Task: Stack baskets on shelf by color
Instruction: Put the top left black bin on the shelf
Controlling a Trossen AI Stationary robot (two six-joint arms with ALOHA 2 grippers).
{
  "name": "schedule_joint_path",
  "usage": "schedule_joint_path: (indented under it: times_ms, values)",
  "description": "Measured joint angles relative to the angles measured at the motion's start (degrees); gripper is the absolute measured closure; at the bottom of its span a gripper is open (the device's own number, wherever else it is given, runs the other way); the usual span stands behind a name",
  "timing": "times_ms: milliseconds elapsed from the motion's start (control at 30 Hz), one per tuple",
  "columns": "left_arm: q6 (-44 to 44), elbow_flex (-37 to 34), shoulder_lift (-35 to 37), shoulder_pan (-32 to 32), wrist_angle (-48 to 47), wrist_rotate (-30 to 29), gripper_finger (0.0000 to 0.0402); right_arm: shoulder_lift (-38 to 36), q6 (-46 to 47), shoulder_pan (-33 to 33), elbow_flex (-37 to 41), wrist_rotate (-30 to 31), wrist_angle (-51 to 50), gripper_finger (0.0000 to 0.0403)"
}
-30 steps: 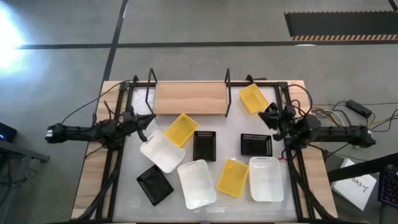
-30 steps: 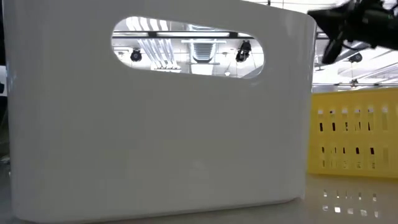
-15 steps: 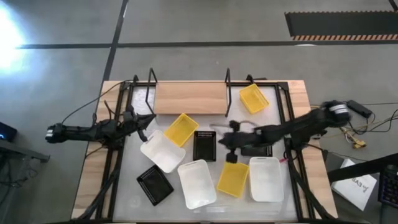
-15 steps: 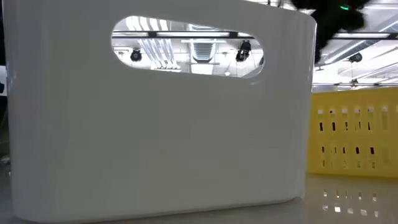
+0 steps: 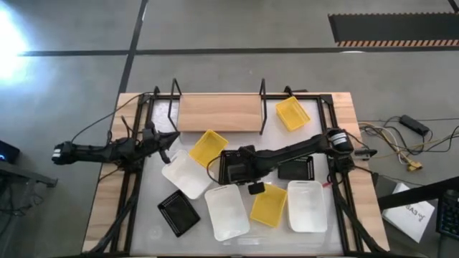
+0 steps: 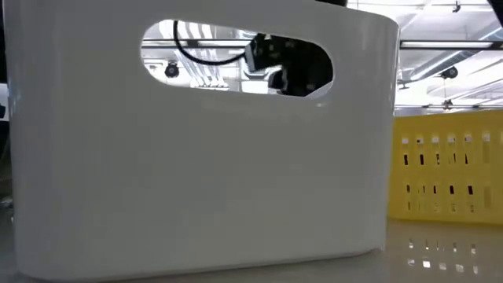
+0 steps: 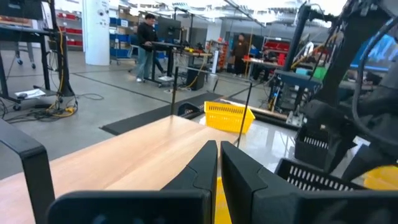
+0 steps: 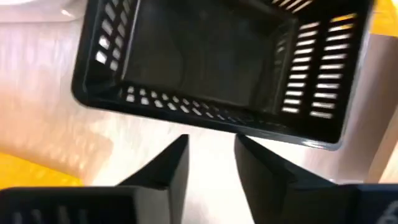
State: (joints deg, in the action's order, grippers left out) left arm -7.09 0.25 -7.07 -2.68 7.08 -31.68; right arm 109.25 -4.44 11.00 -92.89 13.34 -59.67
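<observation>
The shelf [image 5: 219, 113], a light wooden plank in a black wire frame, stands at the table's far side. Yellow baskets [image 5: 292, 113] [image 5: 208, 148] [image 5: 269, 206], white baskets [image 5: 186, 173] [image 5: 226, 211] [image 5: 307, 206] and black baskets [image 5: 229, 175] [image 5: 295, 169] [image 5: 178, 213] lie scattered on the table. My right gripper [image 5: 242, 170] hangs over the middle black basket [image 8: 211, 62], pointing steeply down. It is open [image 8: 211, 149], with its fingertips short of the basket's slotted wall and touching nothing. My left gripper [image 7: 219, 155] is shut and waits at the table's left, by the shelf's left end.
In the low view a white basket [image 6: 196, 157] fills most of the picture, with a yellow one [image 6: 448, 169] to its right. Black frame rails [image 5: 136, 179] run along both table sides. People stand in the room far beyond the table [image 7: 146, 37].
My right arm has swung out from the table's right edge toward the middle, and its gripper has tipped from level to pointing steeply down over the middle black basket. No basket has moved.
</observation>
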Motion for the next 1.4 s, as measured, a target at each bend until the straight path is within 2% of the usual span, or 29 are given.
schedule_joint_path:
  times_ms: [133, 300, 433, 733, 1000, 1400]
  values:
    - [0.0, 0.0, 0.0, 0.0, 0.0, 0.0, 0.0398, -1.5, 1.1, -0.2, -3.4, 0.2, -3.3, 0.0246]
    - [0.0, 0.0, 0.0, 0.0, 0.0, 0.0, 0.0398, -4.2, 4.1, -0.3, -3.1, -1.0, -3.3, 0.0243]
    - [0.0, 0.0, -0.1, 0.0, 0.0, -0.1, 0.0398, -6.5, 5.2, -0.3, -0.7, -7.9, 0.7, 0.0247]
    - [0.0, 0.0, -0.4, 0.0, 0.0, -0.1, 0.0398, -6.0, 2.4, -0.9, 2.2, -16.6, 10.0, 0.0227]
    - [0.0, 0.0, -0.4, 0.0, 0.0, -0.1, 0.0398, -3.5, 0.8, -0.9, 2.3, -18.4, 10.6, 0.0196]
    - [0.0, 0.0, -0.4, 0.0, 0.0, -0.1, 0.0398, 1.9, -4.0, -0.9, 2.5, -19.2, 10.7, 0.0195]
